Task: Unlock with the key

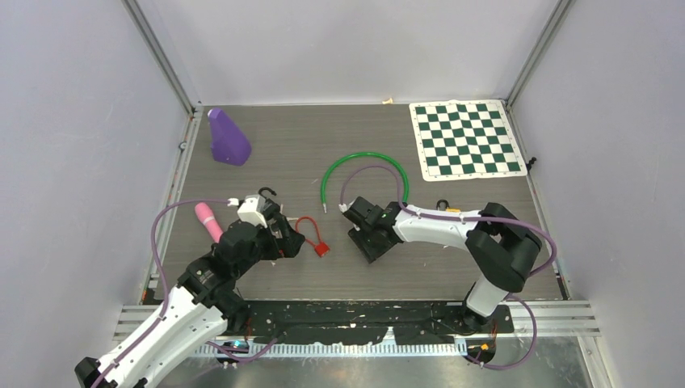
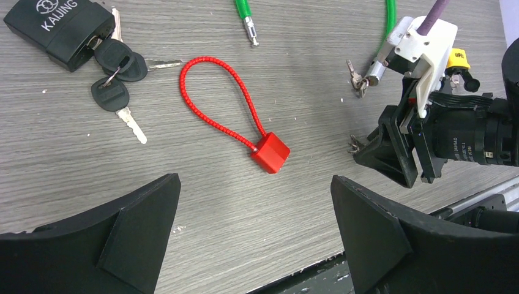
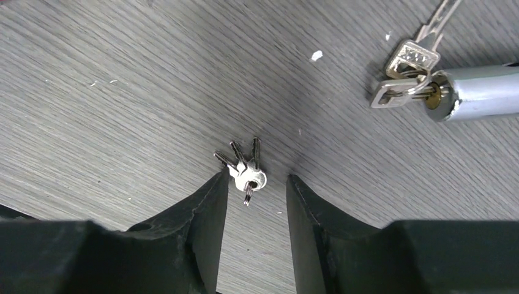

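Four locks lie on the table (image 1: 420,275): one black padlock (image 2: 58,27), one yellow padlock, one red cable lock (image 2: 271,152) with a cube body and a closed loop, and one green cable lock (image 1: 365,166) whose silver cylinder (image 3: 480,92) lies ahead and to the right of the right gripper (image 3: 257,177). There are three sets of keys. Three black-headed keys (image 2: 113,76) sit against the black padlock, ahead and to the left of the left gripper (image 2: 254,184). At least two silver keys (image 3: 405,70) hang on a ring at the cylinder's keyway. The small key bunch (image 3: 245,171), three tiny keys on one ring, lies flat directly between the right gripper's fingertips. Farther out are one purple cone-like object (image 1: 228,137), one pink object (image 1: 208,221) and one checkered mat (image 1: 464,137). The right arm is bent at the elbow, its forearm running leftward, the gripper tilted down close to the wood; its fingers are parted narrowly, straddling the bunch without pinching it. The left arm reaches forward and inward, with its fingers spread wide and holding nothing; the red cable lock lies just ahead of its gap, apart from both fingers.
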Controlling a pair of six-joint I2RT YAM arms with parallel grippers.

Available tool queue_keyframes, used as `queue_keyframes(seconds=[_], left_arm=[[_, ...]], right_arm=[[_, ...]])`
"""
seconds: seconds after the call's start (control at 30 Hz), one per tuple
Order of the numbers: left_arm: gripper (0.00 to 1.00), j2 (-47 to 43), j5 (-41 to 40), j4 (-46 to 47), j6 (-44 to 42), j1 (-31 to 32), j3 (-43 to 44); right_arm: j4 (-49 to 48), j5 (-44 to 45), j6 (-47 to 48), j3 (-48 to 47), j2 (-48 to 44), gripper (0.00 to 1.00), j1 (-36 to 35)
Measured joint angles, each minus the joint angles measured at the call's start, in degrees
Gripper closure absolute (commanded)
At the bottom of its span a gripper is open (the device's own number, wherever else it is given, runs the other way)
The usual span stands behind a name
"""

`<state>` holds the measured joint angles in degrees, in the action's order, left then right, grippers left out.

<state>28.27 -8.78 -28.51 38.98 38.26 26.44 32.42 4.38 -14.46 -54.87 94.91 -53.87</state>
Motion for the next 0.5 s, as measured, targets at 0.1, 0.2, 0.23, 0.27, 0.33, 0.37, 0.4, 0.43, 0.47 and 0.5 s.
queue_keyframes(seconds=[0.1, 0.2, 0.23, 0.27, 0.33, 0.37, 0.4, 0.43, 0.47, 0.5], left_arm=[[0.02, 0.3, 0.0, 0.0, 0.0, 0.0, 0.0], [0.02, 0.7, 0.3, 0.0, 0.0, 0.0, 0.0], [0.02, 0.8, 0.3, 0.0, 0.0, 0.0, 0.0], [0.02, 0.8, 0.5, 0.0, 0.0, 0.0, 0.0], [0.02, 0.8, 0.7, 0.0, 0.0, 0.0, 0.0], [0.03, 0.8, 1.0, 0.0, 0.0, 0.0, 0.0], [0.03, 0.8, 1.2, 0.1, 0.0, 0.0, 0.0], [0.02, 0.8, 1.5, 0.3, 0.0, 0.0, 0.0], [0.03, 0.8, 1.9, 0.7, 0.0, 0.0, 0.0], [0.03, 0.8, 2.4, 1.2, 0.0, 0.0, -0.1]], right_arm=[[0.7, -0.3, 0.6, -1.0, 0.9, 0.61, 0.0], [1.5, -0.9, 0.9, -2.1, 2.0, 0.71, 0.0], [1.7, -1.1, 1.0, -2.4, 2.3, 0.78, 0.0], [1.7, -1.3, 1.0, -2.7, 2.5, 0.81, -0.1], [1.7, -1.4, 1.3, -2.9, 2.6, 0.88, -0.3], [1.7, -1.3, 1.5, -2.9, 2.6, 0.91, -0.3], [1.7, -1.2, 1.7, -2.9, 2.5, 0.93, -0.4], [1.7, -1.1, 1.8, -2.9, 2.4, 0.94, -0.4], [1.5, -1.0, 1.9, -2.6, 2.2, 0.94, -0.5], [1.1, -0.8, 1.9, -2.3, 1.7, 0.95, -0.5]])
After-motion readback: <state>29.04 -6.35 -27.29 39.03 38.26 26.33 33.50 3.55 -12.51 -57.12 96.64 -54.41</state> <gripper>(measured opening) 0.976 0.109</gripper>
